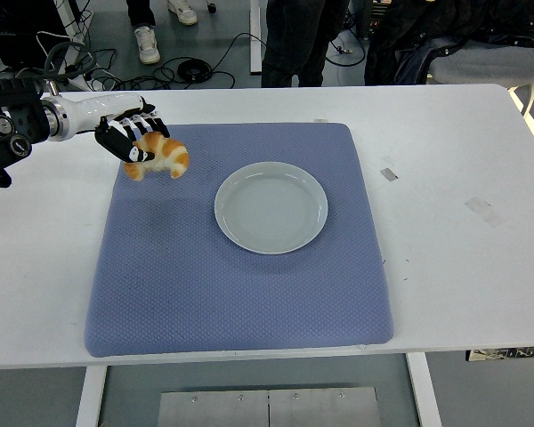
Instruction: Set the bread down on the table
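Note:
A golden croissant-shaped bread [160, 157] hangs in the air over the far left part of the blue mat [236, 294]. My left hand [132, 140] is shut on it, with the black fingers [117, 141] curled over its top and left side. The arm reaches in from the left edge above the white table [463, 258]. A faint shadow lies on the mat just below the bread. The pale grey plate [271, 206] sits to the right of the bread with nothing on it. My right arm does not show.
People's legs and shoes stand beyond the far table edge, among cables on the floor. A chair with dark clothing is at the top right. Small tape marks [388, 173] lie on the table right of the mat.

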